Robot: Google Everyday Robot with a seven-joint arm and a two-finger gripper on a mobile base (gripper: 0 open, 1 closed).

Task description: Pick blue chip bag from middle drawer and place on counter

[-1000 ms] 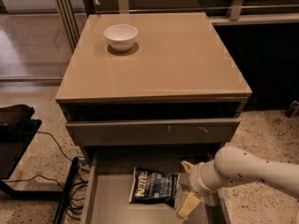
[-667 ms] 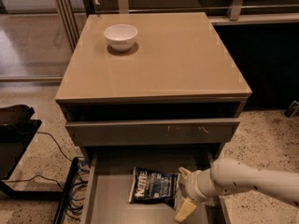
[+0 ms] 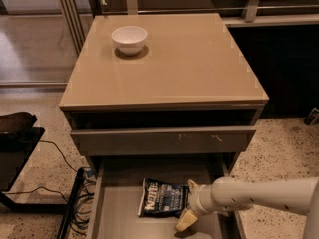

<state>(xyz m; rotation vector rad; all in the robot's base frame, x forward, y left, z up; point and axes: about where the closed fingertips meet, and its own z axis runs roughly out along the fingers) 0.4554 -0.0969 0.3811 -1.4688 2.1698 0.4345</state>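
One bag (image 3: 162,198) lies in the drawer (image 3: 117,215), long axis crosswise, lettering at the left. We see the gripper (image 3: 187,204) straddling its right end, fingers apart.

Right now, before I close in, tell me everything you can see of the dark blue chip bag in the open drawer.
The crinkly dark navy chip bag with white lettering lies flat, print up and slightly skewed, on the smooth floor of the pulled-out grey-taupe drawer, near its middle. The cream-fingered end effector is at the bag's right edge, open, one finger toward each corner; whether they touch it is unclear.
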